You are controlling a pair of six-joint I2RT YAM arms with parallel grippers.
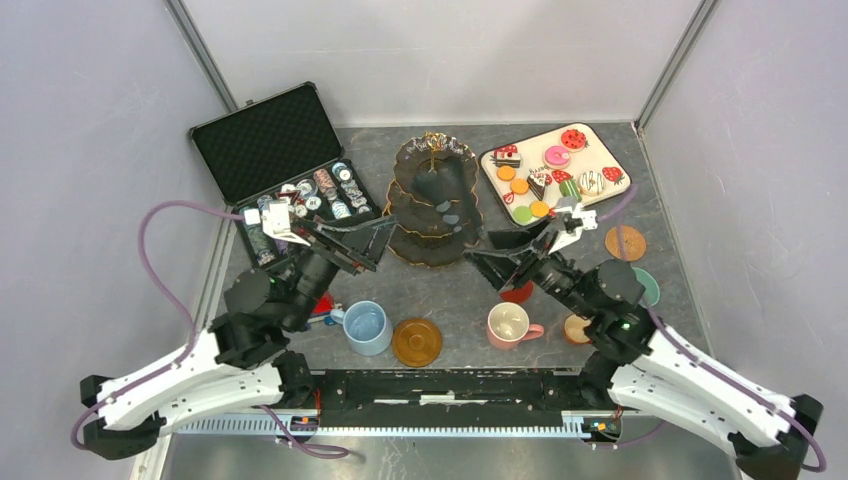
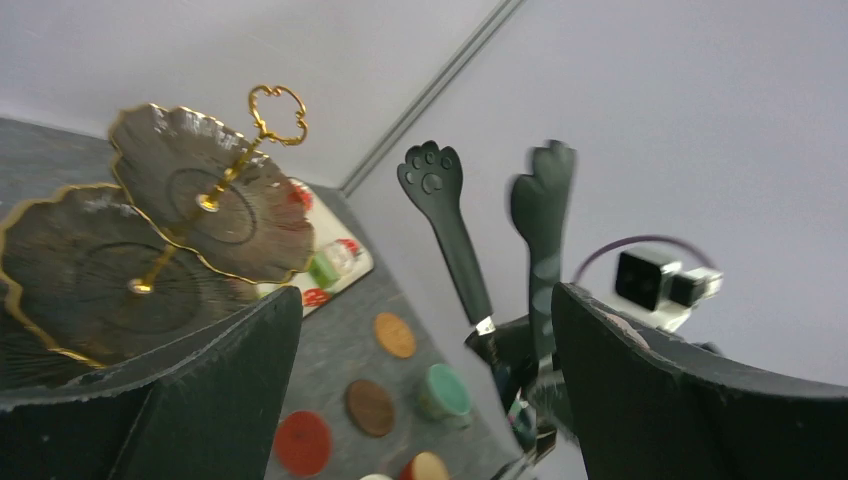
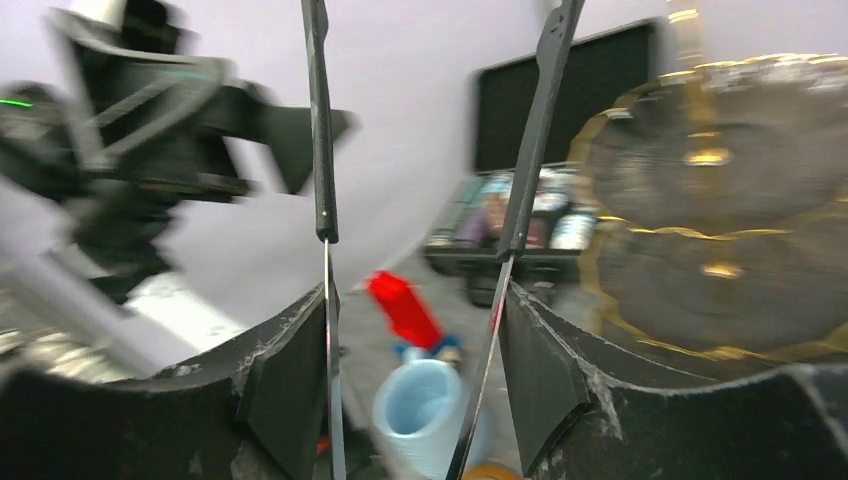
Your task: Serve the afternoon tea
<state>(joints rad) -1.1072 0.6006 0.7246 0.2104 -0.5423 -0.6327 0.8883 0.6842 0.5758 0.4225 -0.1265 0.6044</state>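
left end effector (image 1: 381,246): wide open, empty
right end effector (image 3: 412,298): part-closed on tongs (image 3: 322,140)
risk: swing wide and your tongs clip the stand (image 1: 435,200), centre frame

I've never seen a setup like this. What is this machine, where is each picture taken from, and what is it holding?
Two robot arms are bolted at the near edge of a table. One picture looks down from above; the other two come from a camera on each wrist. The left gripper is open and empty. The right gripper grips black tongs. On it are a three-tier stand, a tray of toy pastries, a blue mug, a pink mug, a brown coaster and a case of poker chips.
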